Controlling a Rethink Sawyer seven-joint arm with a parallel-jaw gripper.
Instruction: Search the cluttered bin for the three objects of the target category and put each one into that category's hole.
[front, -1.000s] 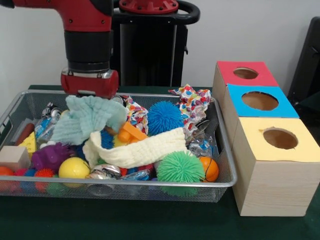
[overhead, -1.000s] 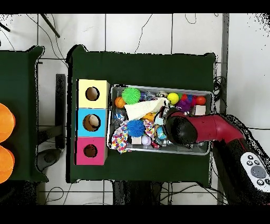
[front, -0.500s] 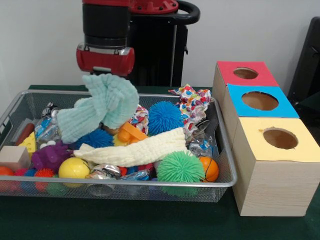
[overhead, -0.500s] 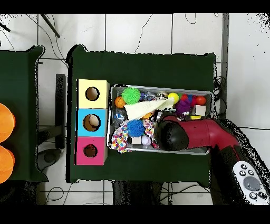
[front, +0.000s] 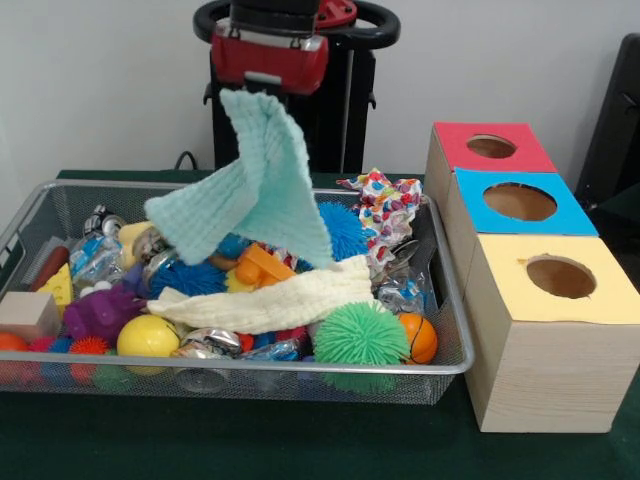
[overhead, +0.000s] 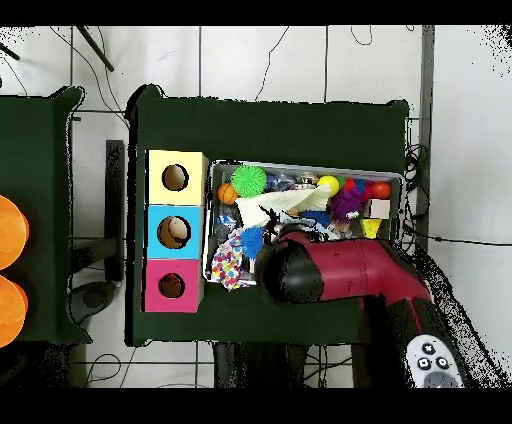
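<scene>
The red-and-black gripper (front: 268, 88) hangs above the wire-mesh bin (front: 440, 365), clamped on the top corner of a mint-green waffle-weave cloth (front: 255, 190) that drapes down over the bin's middle (its fingers are hidden by the cloth). Beneath it lie a cream knitted cloth (front: 275, 300), an orange plastic block (front: 262, 266) and a blue spiky ball (front: 345, 228). Along the bin's front edge sit a yellow ball (front: 147, 337), a green spiky ball (front: 361, 335) and a small orange ball (front: 420, 338). A patterned cloth (front: 388, 208) drapes at the back right corner. Beside the bin stand 3 wooden boxes with holes, topped red (front: 490, 147), blue (front: 520, 202) and yellow (front: 560, 277).
</scene>
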